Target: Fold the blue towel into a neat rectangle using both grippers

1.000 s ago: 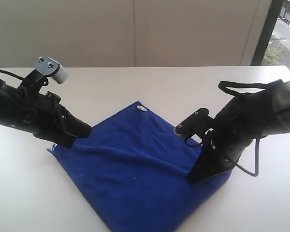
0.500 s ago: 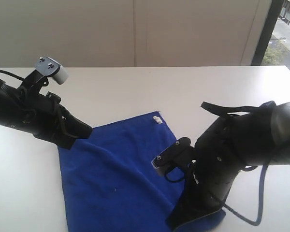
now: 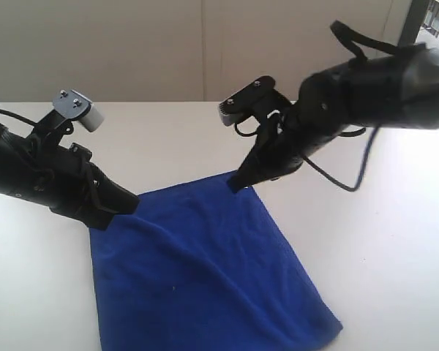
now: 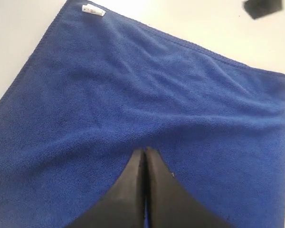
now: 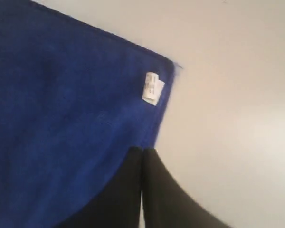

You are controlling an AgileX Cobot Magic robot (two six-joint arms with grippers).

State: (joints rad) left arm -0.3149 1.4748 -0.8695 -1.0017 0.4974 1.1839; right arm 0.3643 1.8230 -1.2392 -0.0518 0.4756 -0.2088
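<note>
Left gripper (image 3: 126, 207) has its fingers together, tips above the towel (image 3: 197, 270); right gripper (image 3: 239, 183), also closed, is at the corner near the tag (image 5: 152, 88).

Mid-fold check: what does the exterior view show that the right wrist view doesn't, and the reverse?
Exterior only: the left pincer at a left corner of the blue towel, and most of the towel's outline. Right wrist only: the white tag near the corner. Both: the towel, the pale table and the right pincer by that corner.
</note>
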